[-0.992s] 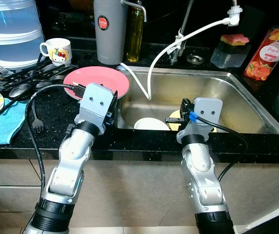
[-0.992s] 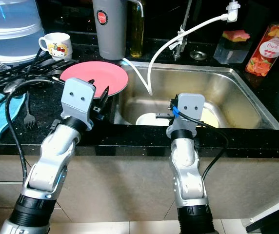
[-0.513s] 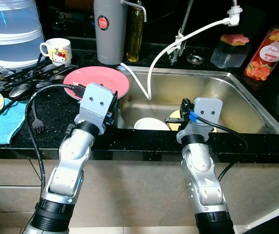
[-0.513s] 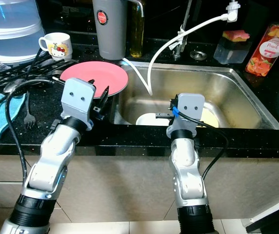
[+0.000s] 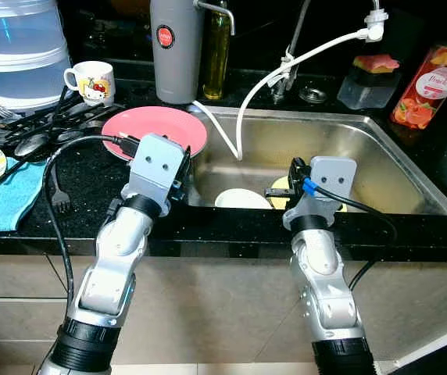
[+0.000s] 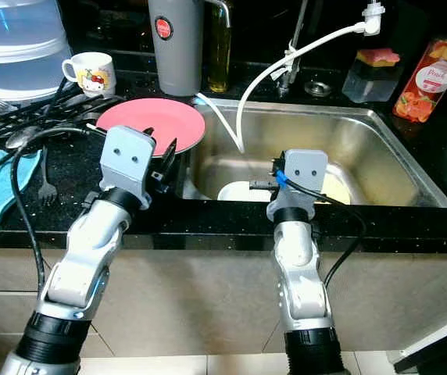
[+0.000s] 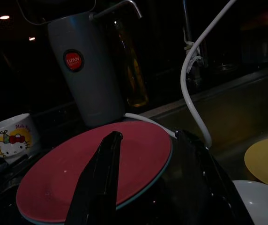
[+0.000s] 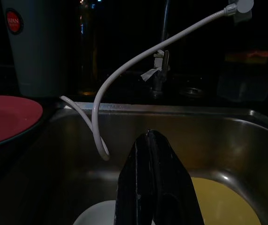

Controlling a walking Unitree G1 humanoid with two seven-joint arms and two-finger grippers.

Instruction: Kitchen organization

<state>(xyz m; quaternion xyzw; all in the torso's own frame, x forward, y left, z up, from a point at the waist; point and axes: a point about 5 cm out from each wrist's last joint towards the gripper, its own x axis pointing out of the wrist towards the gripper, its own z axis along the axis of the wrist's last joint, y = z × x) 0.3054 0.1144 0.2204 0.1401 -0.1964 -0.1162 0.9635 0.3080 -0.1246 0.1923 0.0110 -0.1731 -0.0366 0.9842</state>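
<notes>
Here, in the left eye view, a pink plate lies on the black counter at centre left, just beside the rim of the steel sink. The left gripper sits at the plate's near edge, at the sink's left corner. A white plate and a yellow plate lie in the sink basin at frame centre. The right gripper hangs above them. A grey flask and a cartoon mug stand at upper left; a blue cloth lies at far left.

In the right eye view, a white hose curves from upper right down into the sink, and a black fork lies at middle left.

The left wrist view shows the left gripper's fingers spread wide, one over the pink plate, the other beside its rim.

In the right wrist view the right gripper's fingers are pressed together, holding nothing, above the yellow plate at lower right.
</notes>
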